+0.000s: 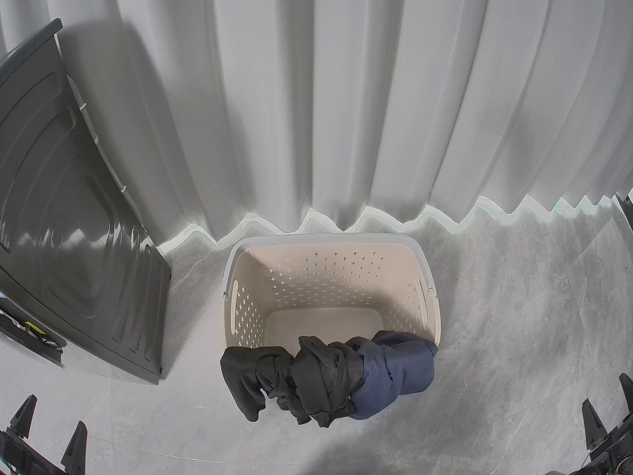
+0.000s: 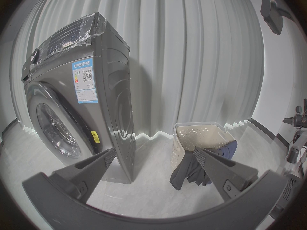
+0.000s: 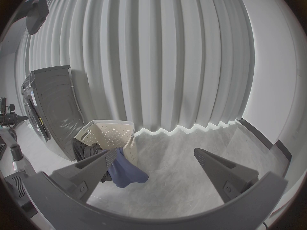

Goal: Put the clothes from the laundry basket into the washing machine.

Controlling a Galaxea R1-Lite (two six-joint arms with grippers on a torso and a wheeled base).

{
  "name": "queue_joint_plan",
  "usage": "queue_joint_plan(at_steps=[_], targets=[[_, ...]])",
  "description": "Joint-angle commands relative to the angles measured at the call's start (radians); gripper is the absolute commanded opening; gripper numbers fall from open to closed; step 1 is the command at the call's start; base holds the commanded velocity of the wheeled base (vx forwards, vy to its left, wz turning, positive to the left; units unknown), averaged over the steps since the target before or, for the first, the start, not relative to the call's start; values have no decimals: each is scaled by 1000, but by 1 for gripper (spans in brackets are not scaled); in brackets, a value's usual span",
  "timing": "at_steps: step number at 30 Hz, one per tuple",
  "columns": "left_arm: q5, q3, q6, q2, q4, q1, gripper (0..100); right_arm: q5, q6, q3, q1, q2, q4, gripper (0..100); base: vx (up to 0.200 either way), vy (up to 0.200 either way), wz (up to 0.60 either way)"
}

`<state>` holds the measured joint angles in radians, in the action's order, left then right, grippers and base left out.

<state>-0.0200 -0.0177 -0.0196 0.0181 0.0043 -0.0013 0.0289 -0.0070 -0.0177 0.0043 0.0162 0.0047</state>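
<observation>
A cream laundry basket (image 1: 330, 240) (image 2: 198, 126) (image 3: 108, 122) stands on the floor in front of a white curtain. Over its near rim hang a black garment (image 1: 290, 377) (image 2: 187, 171) (image 3: 84, 150) and a dark blue garment (image 1: 395, 367) (image 2: 228, 149) (image 3: 126, 174). To the basket's left stands the grey washing machine (image 1: 66, 245) (image 2: 80, 96) (image 3: 51, 109), its round door (image 2: 56, 130) slightly open. My left gripper (image 1: 49, 433) (image 2: 155, 154) is open and empty, low at the near left. My right gripper (image 1: 610, 407) (image 3: 155, 154) is open and empty, low at the near right.
A pleated white curtain (image 1: 343, 87) runs behind the basket and machine. Bare grey floor (image 1: 527, 311) spreads to the basket's right and in front of it. A dark stand with cables (image 2: 297, 134) is off to one side.
</observation>
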Motion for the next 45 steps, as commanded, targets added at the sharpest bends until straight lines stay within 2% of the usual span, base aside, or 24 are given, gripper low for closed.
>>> queue_joint_plan(at_steps=[1, 8, 14, 20, 26, 35, 45], targets=[[0, 15, 0, -18, 0, 0, 100, 0, -1, 16, 0, -16, 0, 100, 200, 0, 0], [0, 15, 0, -18, 0, 0, 100, 0, 1, 16, 0, -16, 0, 100, 200, 0, 0], [0, 15, -2, -18, -1, 0, 100, 0, -1, 16, 0, -16, 0, 100, 0, 0, 0], [0, 16, 0, -18, -1, 0, 100, 0, -1, 16, 0, -16, 0, 100, 200, 0, 0], [0, 16, -2, -18, -1, 0, 100, 0, -1, 16, 0, -16, 0, 100, 0, 0, 0], [0, 16, -2, -18, -1, 0, 100, 0, -1, 16, 0, -16, 0, 100, 200, 0, 0], [0, 16, -2, -18, 0, 0, 100, 0, -1, 16, 0, -16, 0, 100, 20, 0, 0]])
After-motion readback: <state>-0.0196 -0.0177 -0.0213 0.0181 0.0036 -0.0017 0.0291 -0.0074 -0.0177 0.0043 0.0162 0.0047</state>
